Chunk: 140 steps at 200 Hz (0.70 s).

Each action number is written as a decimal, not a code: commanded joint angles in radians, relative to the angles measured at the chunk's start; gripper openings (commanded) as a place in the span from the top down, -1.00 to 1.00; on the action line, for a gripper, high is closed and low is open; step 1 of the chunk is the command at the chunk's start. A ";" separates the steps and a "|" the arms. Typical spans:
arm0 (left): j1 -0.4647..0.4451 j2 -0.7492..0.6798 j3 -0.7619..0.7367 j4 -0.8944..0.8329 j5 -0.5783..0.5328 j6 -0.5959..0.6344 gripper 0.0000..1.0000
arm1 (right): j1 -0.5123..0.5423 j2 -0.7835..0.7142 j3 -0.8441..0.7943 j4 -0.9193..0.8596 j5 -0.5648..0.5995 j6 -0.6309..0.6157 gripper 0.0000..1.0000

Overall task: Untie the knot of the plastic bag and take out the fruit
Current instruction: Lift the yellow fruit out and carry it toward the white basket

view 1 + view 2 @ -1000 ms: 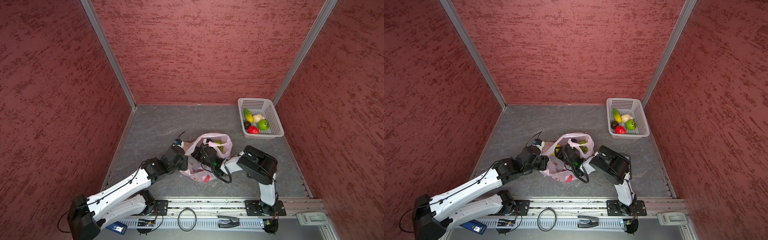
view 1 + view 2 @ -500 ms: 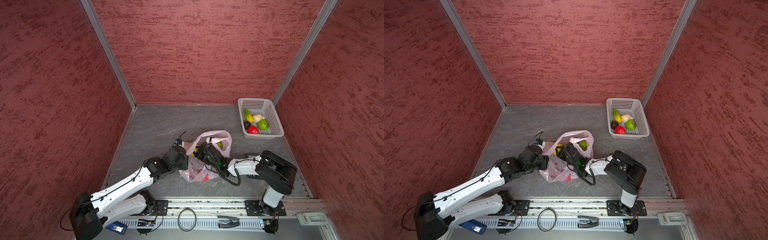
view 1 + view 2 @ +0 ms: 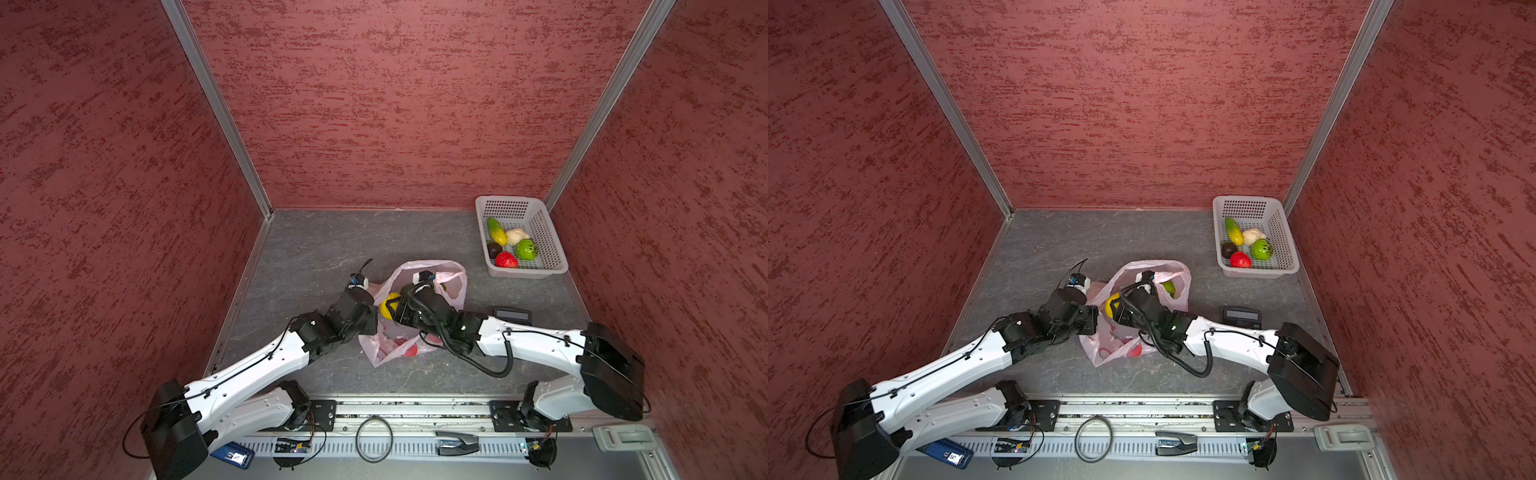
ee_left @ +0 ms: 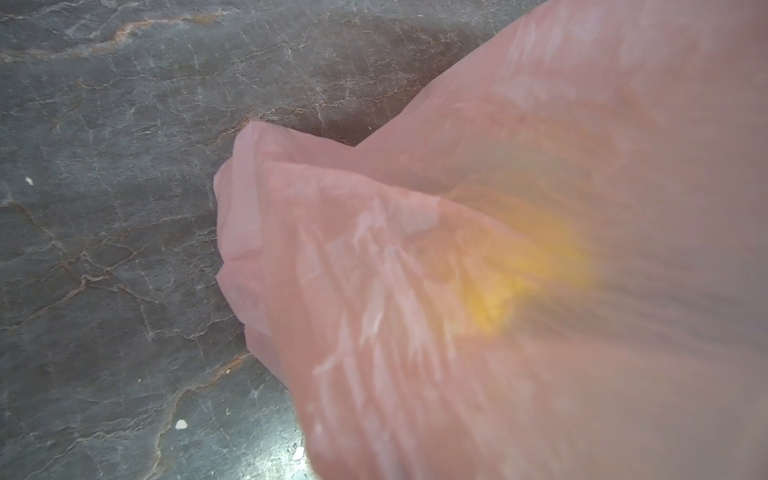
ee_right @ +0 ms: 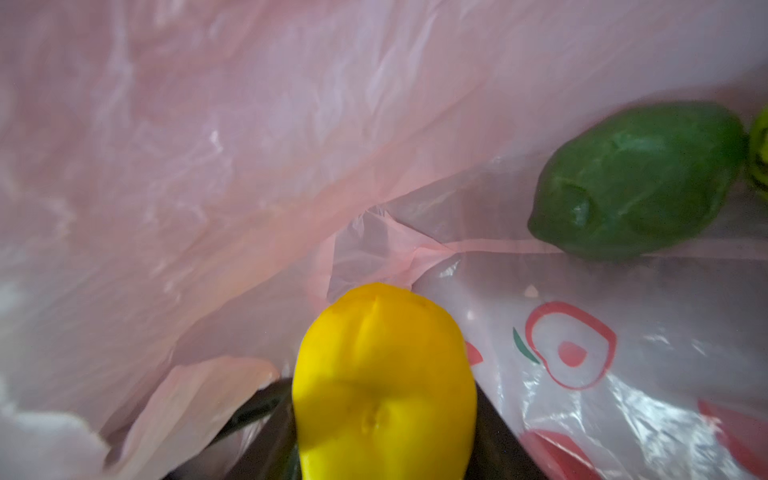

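Note:
The pale pink plastic bag [image 3: 453, 286] [image 3: 1177, 286] lies open-mouthed mid-floor. No knot shows. My right gripper [image 3: 392, 309] [image 3: 1115, 309] reaches into the bag's mouth, shut on a yellow fruit [image 3: 388, 305] [image 5: 384, 374], with its dark fingers [image 5: 494, 436] on either side. A dark green fruit [image 5: 636, 178] lies deeper in the bag, with a yellow-green one [image 5: 760, 149] beside it. My left gripper [image 3: 374, 321] [image 3: 1096, 320] is shut on the bag's left edge. In the left wrist view the stretched plastic bag [image 4: 415, 291] hides the jaws.
A white basket [image 3: 521, 203] [image 3: 1246, 201] at the back right holds several fruit, among them a red one [image 3: 506, 260] and a bumpy green one [image 3: 527, 249]. A dark flat device [image 3: 512, 316] lies right of the bag. Red walls enclose three sides.
The right arm's elbow has swung out to the right and dropped low, and its gripper has risen in the bag. The bag mouth has spread wider. The left arm has barely moved.

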 commanded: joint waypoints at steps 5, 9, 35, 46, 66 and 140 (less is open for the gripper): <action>0.006 -0.001 0.025 0.033 -0.023 0.007 1.00 | 0.028 -0.083 0.069 -0.184 0.052 -0.034 0.21; 0.007 -0.002 0.024 0.033 -0.023 0.007 1.00 | 0.030 -0.093 0.078 -0.201 0.055 -0.038 0.21; 0.006 -0.003 0.024 0.041 -0.028 0.005 1.00 | 0.041 -0.139 0.155 -0.310 0.072 -0.061 0.21; 0.006 -0.002 0.023 0.046 -0.028 0.005 1.00 | 0.041 -0.154 0.188 -0.348 0.079 -0.071 0.20; 0.005 0.005 0.026 0.056 -0.028 0.010 1.00 | 0.043 -0.181 0.237 -0.400 0.086 -0.075 0.21; 0.007 0.010 0.027 0.076 -0.022 0.017 1.00 | -0.011 -0.222 0.447 -0.572 0.150 -0.137 0.16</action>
